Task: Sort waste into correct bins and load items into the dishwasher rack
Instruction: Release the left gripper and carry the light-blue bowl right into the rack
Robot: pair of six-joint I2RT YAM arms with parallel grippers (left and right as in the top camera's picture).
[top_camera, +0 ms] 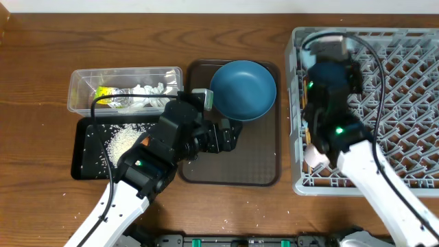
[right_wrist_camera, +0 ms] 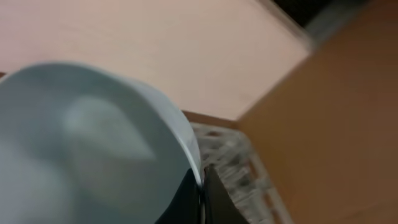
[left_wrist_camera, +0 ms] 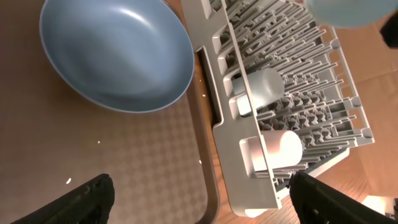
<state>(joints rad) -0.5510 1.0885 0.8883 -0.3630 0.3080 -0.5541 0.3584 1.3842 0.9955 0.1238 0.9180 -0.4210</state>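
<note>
Right gripper (right_wrist_camera: 202, 190) pinches the rim of what looks like the light-blue bowl (right_wrist_camera: 93, 137) above the dishwasher rack (left_wrist_camera: 311, 112); lower it upright, clear of the cups (left_wrist_camera: 280, 149). Left gripper (left_wrist_camera: 205, 205) gapes empty.

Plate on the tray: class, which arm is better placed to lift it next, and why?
Left. The left gripper hangs open, empty, beside the plate; the right gripper is shut on the bowl over the rack.
</note>
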